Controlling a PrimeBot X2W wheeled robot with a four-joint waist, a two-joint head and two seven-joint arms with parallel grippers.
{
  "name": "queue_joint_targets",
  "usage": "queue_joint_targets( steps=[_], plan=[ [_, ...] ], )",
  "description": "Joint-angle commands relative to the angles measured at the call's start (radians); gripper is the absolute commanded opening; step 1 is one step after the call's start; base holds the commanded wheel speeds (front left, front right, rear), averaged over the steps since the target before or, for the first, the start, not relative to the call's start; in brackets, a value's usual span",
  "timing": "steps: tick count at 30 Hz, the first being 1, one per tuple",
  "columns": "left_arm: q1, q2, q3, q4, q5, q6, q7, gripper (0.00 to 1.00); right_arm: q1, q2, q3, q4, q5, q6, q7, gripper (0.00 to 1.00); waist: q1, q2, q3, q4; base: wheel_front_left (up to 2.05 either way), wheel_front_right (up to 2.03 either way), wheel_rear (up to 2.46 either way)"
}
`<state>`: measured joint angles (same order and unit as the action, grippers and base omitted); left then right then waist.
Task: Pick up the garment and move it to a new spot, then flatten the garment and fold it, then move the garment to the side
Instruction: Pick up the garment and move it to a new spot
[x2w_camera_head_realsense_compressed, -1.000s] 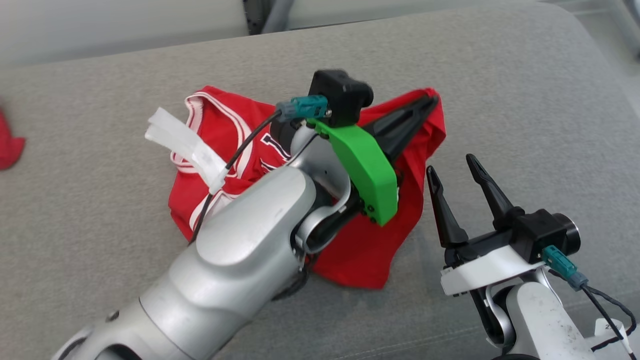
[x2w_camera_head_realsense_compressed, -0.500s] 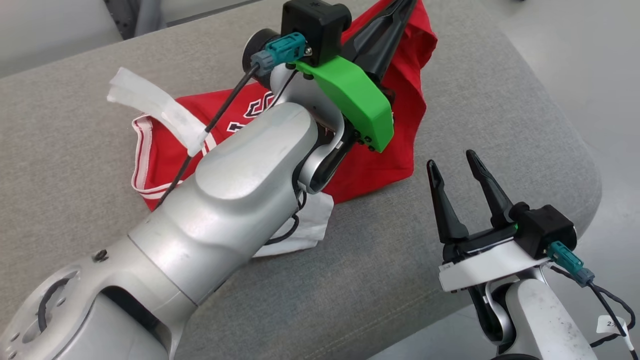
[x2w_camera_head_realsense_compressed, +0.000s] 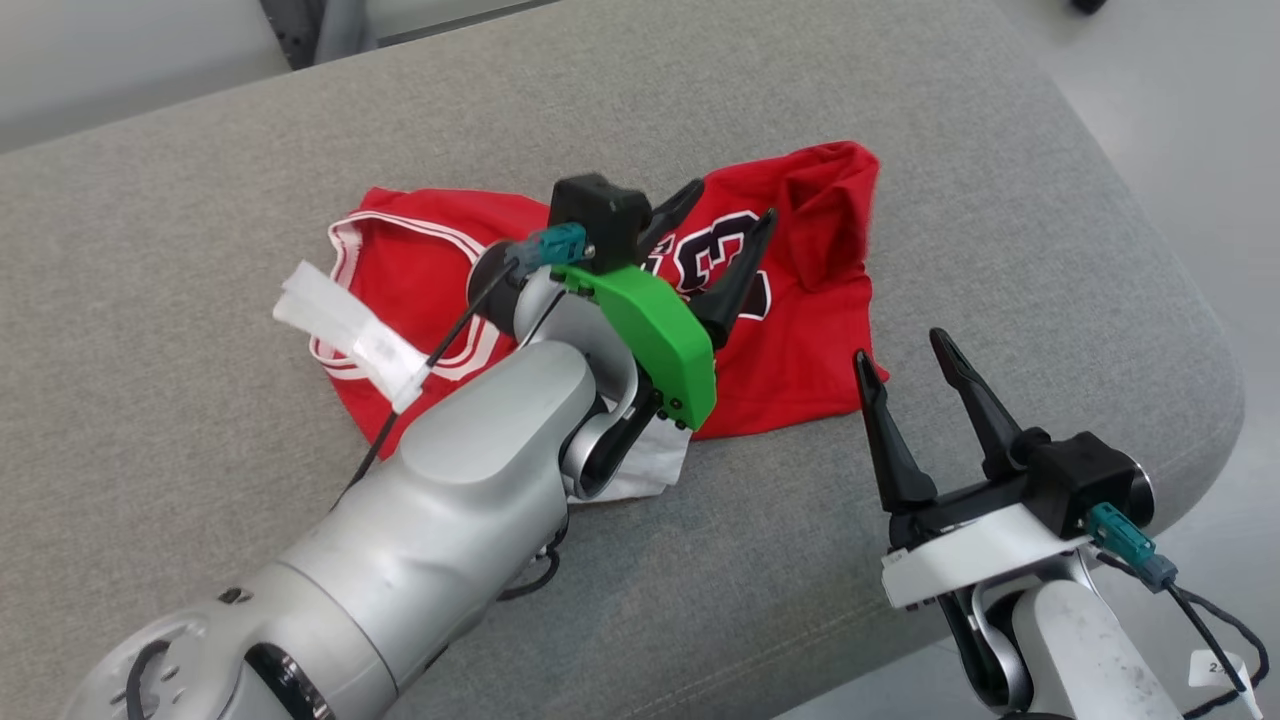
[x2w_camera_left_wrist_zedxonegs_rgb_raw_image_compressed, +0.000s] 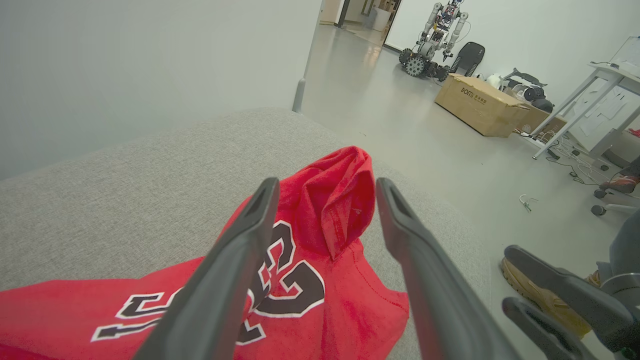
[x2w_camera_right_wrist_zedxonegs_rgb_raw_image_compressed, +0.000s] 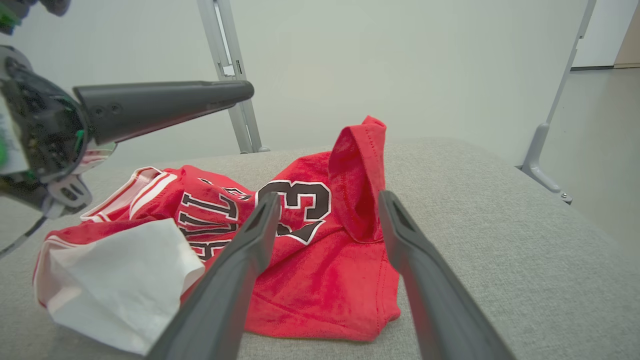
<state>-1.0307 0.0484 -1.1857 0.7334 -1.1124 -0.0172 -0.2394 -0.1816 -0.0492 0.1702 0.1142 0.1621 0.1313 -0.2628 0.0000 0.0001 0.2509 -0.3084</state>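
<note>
A red jersey (x2w_camera_head_realsense_compressed: 800, 300) with black-and-white lettering and white trim lies crumpled on the grey cushion (x2w_camera_head_realsense_compressed: 200, 200). One corner (x2w_camera_left_wrist_zedxonegs_rgb_raw_image_compressed: 340, 195) stands up in a peak. A white inner layer (x2w_camera_right_wrist_zedxonegs_rgb_raw_image_compressed: 120, 280) shows at its near edge. My left gripper (x2w_camera_head_realsense_compressed: 728, 225) hovers open just above the jersey's number, its fingers (x2w_camera_left_wrist_zedxonegs_rgb_raw_image_compressed: 235, 260) apart with nothing between them. Off the jersey's near right corner, my right gripper (x2w_camera_head_realsense_compressed: 900, 350) stands open and empty above bare cushion, and the jersey (x2w_camera_right_wrist_zedxonegs_rgb_raw_image_compressed: 320, 250) lies just ahead of it.
The cushion's rounded right edge (x2w_camera_head_realsense_compressed: 1190, 340) drops to a pale floor (x2w_camera_head_realsense_compressed: 1180, 120). A metal frame post (x2w_camera_right_wrist_zedxonegs_rgb_raw_image_compressed: 227, 65) rises behind the cushion. Across the room are a cardboard box (x2w_camera_left_wrist_zedxonegs_rgb_raw_image_compressed: 480, 105), another robot (x2w_camera_left_wrist_zedxonegs_rgb_raw_image_compressed: 435, 35) and a desk (x2w_camera_left_wrist_zedxonegs_rgb_raw_image_compressed: 600, 100).
My left gripper has let go of the jersey's corner, which it held lifted, and now stands open over the jersey. The jersey has settled on the cushion. The head view has shifted.
</note>
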Motion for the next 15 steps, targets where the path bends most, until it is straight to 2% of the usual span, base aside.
queue_joint_targets(
  steps=[1, 5, 10, 13, 14, 15],
  plan=[
    [0.027, 0.006, 0.007, 0.006, 0.008, 0.004, -0.011, 1.00, 0.023, -0.003, -0.010, 0.005, -0.011, -0.001, -0.003, 1.00, 0.0000, -0.0001, -0.057, 0.051, 0.00, 0.00, 0.00],
    [0.120, 0.048, 0.065, -0.009, 0.020, 0.032, -0.026, 1.00, 0.074, -0.002, -0.038, 0.007, -0.031, -0.001, -0.003, 1.00, 0.0000, -0.0001, -0.110, 0.099, 0.00, 0.00, 0.00],
    [0.289, 0.117, 0.213, -0.134, 0.166, 0.106, -0.024, 1.00, 0.147, -0.002, -0.071, 0.000, -0.066, -0.001, -0.003, 1.00, 0.0000, -0.0001, -0.167, 0.164, 0.00, 0.00, 0.00],
    [0.401, 0.155, 0.300, -0.224, 0.250, 0.135, -0.025, 1.00, 0.181, -0.003, -0.088, -0.006, -0.098, -0.001, -0.003, 1.00, 0.0000, -0.0001, -0.194, 0.196, 0.00, 0.00, 0.00],
    [0.401, 0.155, 0.300, -0.224, 0.250, 0.135, -0.025, 1.00, 0.181, -0.003, -0.088, -0.006, -0.098, -0.001, -0.003, 1.00, 0.0000, -0.0001, -0.194, 0.196, 0.00, 0.00, 0.00],
    [0.494, 0.182, 0.350, -0.272, 0.307, 0.153, -0.025, 1.00, 0.198, -0.003, -0.101, -0.011, -0.120, -0.001, -0.003, 1.00, 0.0000, -0.0001, -0.211, 0.216, 0.00, 0.00, 0.00]
  ],
)
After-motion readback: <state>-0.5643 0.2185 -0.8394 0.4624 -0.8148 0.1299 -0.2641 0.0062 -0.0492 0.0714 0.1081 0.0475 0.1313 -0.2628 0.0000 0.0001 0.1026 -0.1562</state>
